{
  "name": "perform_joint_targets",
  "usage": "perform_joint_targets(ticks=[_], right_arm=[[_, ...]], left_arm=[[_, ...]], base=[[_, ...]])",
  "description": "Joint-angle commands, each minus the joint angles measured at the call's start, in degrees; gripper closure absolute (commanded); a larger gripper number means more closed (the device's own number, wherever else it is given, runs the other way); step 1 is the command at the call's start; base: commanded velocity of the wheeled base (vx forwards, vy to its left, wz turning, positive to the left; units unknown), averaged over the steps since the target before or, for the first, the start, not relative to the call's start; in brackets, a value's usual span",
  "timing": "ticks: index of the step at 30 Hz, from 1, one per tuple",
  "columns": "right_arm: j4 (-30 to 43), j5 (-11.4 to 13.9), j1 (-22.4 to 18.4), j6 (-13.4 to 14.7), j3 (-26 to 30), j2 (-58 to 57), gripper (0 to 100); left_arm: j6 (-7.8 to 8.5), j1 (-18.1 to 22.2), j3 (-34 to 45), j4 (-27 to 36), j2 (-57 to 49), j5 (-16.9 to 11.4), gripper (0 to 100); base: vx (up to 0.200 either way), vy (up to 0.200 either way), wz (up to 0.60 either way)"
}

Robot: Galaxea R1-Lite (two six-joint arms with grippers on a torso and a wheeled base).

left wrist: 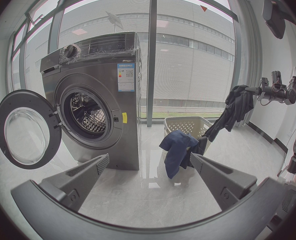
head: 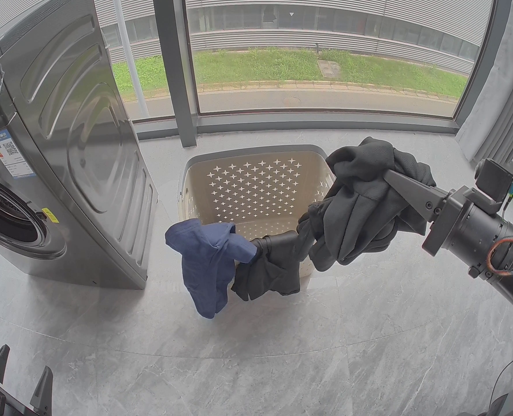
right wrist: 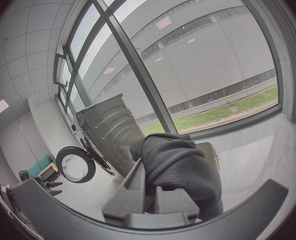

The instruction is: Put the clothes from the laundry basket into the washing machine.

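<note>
The right pincer [head: 390, 175], on a level outstretched arm, is clamped on a dark garment [head: 357, 209]. The left pincer [head: 25, 360] sits low, its jaws spread wide.

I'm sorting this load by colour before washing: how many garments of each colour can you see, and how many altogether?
Blue garment: 1
Black garment: 1, one joined length from the right gripper to the laundry basket rim
Total: 2

Washing machine [left wrist: 98, 94] drum mouth unobstructed, door [left wrist: 28, 132] swung fully aside. Floor [head: 268, 353] between machine and laundry basket [head: 250, 152] offers passage. Blue garment [head: 207, 264] and trailing black garment [head: 354, 215] drape across the basket's near rim.
</note>
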Motion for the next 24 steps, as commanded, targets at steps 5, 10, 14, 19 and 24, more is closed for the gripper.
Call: perform_joint_targets(ticks=[5,10,14,19,24], right_arm=[[0.0,0.0,0.1,0.0,0.1,0.2,100],[0.0,0.0,0.1,0.0,0.1,0.2,100],[0.0,0.1,0.1,0.0,0.2,0.3,100],[0.0,0.1,0.4,0.0,0.3,0.3,100],[0.0,0.1,0.5,0.0,0.5,0.4,100]], left_arm=[[-0.01,0.0,1.0,0.0,-1.0,0.0,0],[-0.01,0.0,1.0,0.0,-1.0,0.0,0],[-0.01,0.0,1.0,0.0,-1.0,0.0,0],[-0.01,0.0,1.0,0.0,-1.0,0.0,0],[-0.01,0.0,1.0,0.0,-1.0,0.0,0]], base=[[0.0,0.2,0.0],[0.0,0.2,0.0],[0.0,0.2,0.0],[0.0,0.2,0.0],[0.0,0.2,0.0]])
